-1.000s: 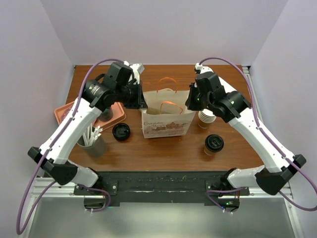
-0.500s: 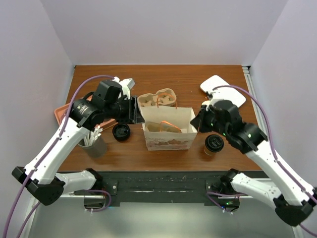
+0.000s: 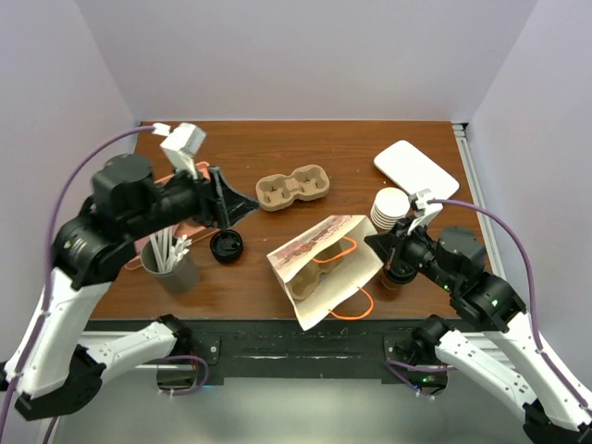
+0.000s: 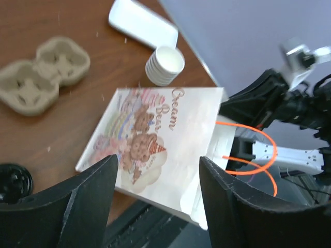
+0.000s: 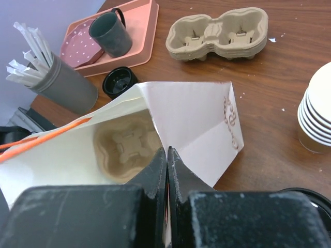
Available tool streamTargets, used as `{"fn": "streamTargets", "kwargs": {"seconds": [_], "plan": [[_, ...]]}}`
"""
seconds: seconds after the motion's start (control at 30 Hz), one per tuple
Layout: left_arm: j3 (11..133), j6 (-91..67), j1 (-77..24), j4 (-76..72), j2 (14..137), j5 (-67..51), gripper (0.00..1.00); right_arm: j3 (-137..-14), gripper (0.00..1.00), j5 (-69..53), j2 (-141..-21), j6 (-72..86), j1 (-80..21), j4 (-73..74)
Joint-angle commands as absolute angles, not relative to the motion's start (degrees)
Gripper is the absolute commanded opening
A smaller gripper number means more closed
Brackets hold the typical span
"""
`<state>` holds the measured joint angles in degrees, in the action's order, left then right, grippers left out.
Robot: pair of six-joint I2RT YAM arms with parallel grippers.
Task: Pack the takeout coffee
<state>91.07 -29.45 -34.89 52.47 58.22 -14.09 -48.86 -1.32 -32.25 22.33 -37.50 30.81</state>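
The takeout coffee (image 3: 392,281) stands near the front right, mostly hidden under my right arm. Only its black lid rim (image 5: 309,192) shows in the right wrist view. A white paper bag (image 3: 324,264) with orange handles lies tilted toward the front edge, its mouth facing my right gripper (image 3: 377,243). That gripper (image 5: 167,153) is shut on the bag's rim. A pulp carrier (image 5: 124,147) sits inside the bag. My left gripper (image 3: 239,199) hangs open to the left of the bag and holds nothing. In the left wrist view the printed bag (image 4: 155,137) lies beyond its fingers (image 4: 77,201).
A second pulp carrier (image 3: 294,187) lies behind the bag. A stack of lidless cups (image 3: 388,208) and a white flat pack (image 3: 414,168) are at the back right. A loose black lid (image 3: 226,245), a straw holder (image 3: 171,264) and a pink tray (image 5: 139,31) with a dark mug (image 5: 109,33) stand left.
My left gripper opened, let go of the bag and drew back to the left. The bag tipped over toward the front in my right gripper, which moved nearer.
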Motion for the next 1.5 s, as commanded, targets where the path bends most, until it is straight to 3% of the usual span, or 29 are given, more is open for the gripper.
{"fn": "streamTargets", "kwargs": {"seconds": [0.0,0.67,0.97,1.17,1.47], "plan": [[89.5,-24.5,-35.0,52.6,58.4,-12.9,0.69,-47.7,0.00,-2.2,-31.3,20.5,-37.6,29.1],[78.0,-31.2,-34.9,51.7,57.8,-21.3,0.67,-53.3,0.00,4.1,-38.0,33.2,-37.6,35.6],[87.7,-33.8,-34.9,61.7,63.9,-18.6,0.66,-57.3,0.00,7.4,-42.1,38.7,-37.6,37.2],[86.3,-37.1,-35.5,66.3,63.4,-17.1,0.63,-59.1,0.00,5.8,-45.4,41.1,-37.6,37.4],[83.5,-42.8,-37.6,61.2,62.7,-19.0,0.59,-62.2,0.00,7.6,-49.0,45.3,-37.7,40.1]]}}
